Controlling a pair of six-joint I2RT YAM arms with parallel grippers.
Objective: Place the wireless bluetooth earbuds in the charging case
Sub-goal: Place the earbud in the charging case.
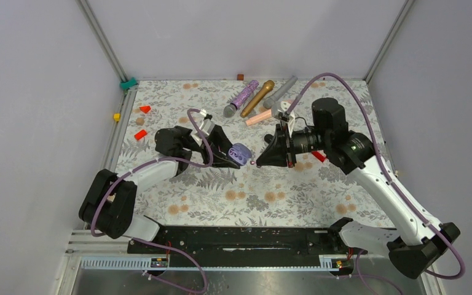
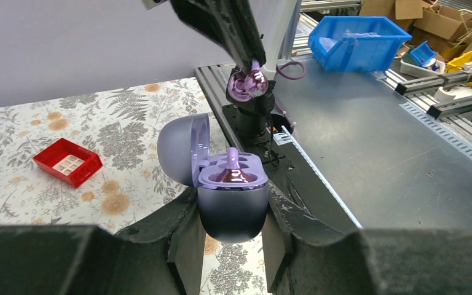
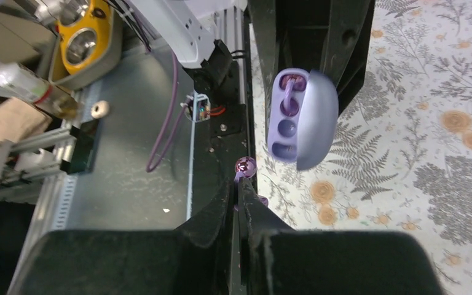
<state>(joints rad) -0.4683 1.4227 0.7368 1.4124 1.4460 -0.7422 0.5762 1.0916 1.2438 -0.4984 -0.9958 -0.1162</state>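
One purple charging case, lid open, is clamped in the left gripper in the top view, with the right gripper just beside it. From the left wrist, a seated earbud rests in the case, and the right gripper pinches a second earbud above it. From the right wrist, this second earbud is near the case, not touching.
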